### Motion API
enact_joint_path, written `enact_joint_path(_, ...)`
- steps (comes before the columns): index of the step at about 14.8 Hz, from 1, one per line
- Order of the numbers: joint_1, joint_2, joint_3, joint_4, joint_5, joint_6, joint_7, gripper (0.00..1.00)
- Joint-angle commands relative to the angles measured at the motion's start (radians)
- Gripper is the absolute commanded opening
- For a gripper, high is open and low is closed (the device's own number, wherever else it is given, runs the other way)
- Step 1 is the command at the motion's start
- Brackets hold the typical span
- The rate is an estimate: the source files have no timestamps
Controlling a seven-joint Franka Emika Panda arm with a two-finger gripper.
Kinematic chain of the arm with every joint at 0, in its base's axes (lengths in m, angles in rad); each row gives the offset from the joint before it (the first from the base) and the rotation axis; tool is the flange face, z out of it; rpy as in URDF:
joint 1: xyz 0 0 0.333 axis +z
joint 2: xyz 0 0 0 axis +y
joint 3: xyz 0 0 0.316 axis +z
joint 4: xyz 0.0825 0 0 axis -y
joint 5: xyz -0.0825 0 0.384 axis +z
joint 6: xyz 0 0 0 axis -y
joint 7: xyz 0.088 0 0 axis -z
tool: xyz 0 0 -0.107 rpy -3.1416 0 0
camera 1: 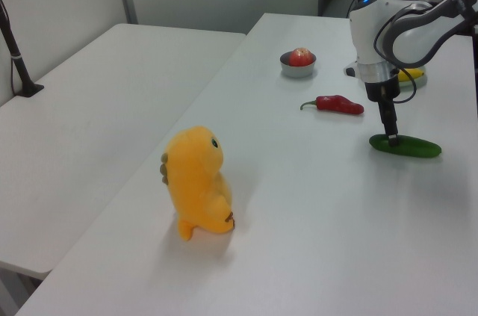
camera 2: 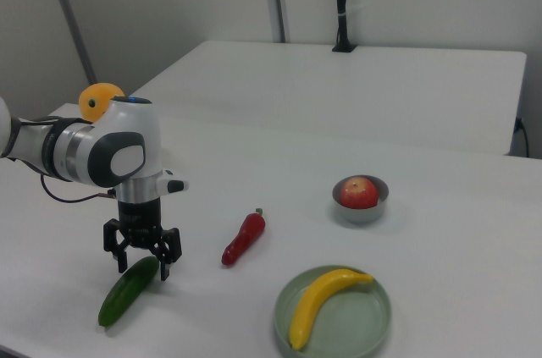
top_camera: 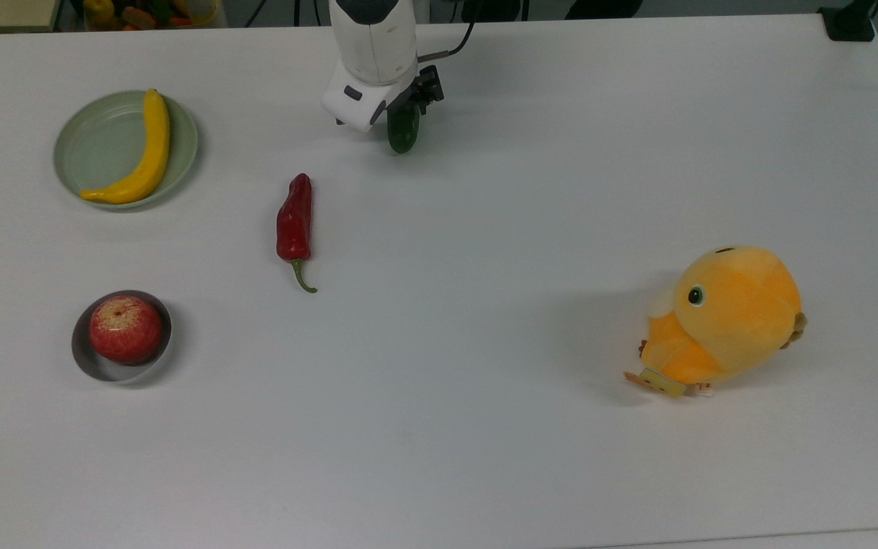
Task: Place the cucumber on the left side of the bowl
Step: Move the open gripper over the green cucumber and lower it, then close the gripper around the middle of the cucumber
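One dark green smooth cucumber (top_camera: 403, 131), one red chili pepper (top_camera: 294, 226), one yellow banana (top_camera: 140, 155), one red apple (top_camera: 126, 329), one small round grey bowl (top_camera: 104, 367), one shallow pale green plate (top_camera: 96, 141), one orange plush toy bird (top_camera: 725, 319), and one robot arm (top_camera: 373, 42).

My top view looks steeply down on the whole white table (top_camera: 485, 457), the arm (top_camera: 374, 46) entering at its far edge. My left view stands low beside one short end, close to the plush toy (camera 1: 196, 181), facing along the table. My right view faces back from the opposite end. All three share the cucumber (camera 2: 127, 290).
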Motion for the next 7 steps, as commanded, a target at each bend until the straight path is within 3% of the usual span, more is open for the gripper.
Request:
enact_joint_path(1,-0.011,-0.004,0.014,-0.013,0.001,0.029,0.037,0.68)
enact_joint_path(7,-0.011,-0.004,0.014,-0.013,0.001,0.029,0.053,0.04)
